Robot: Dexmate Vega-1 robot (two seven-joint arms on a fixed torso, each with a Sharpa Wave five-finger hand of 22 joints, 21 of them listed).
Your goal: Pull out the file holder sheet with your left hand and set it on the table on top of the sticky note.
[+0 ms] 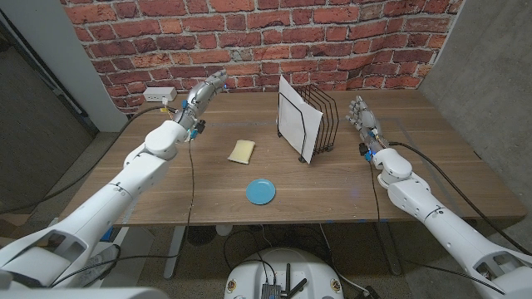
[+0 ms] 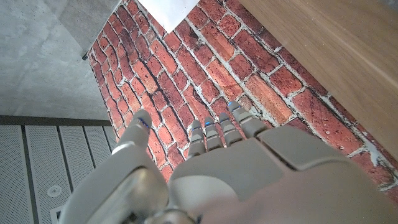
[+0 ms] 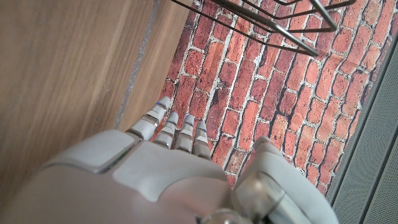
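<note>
A white sheet stands upright in the front slot of a black wire file holder at the table's back middle. A pale yellow sticky note lies on the wood to its left. My left hand is raised near the table's back left corner, far from the holder, with its fingers stretched out and nothing in them. My right hand stands just right of the holder, its fingers straight and empty. A corner of the white sheet and the holder's wires also show in the wrist views.
A blue round disc lies near the front edge, below the sticky note. A white power strip with cables sits at the back left. A brick wall runs behind the wooden table.
</note>
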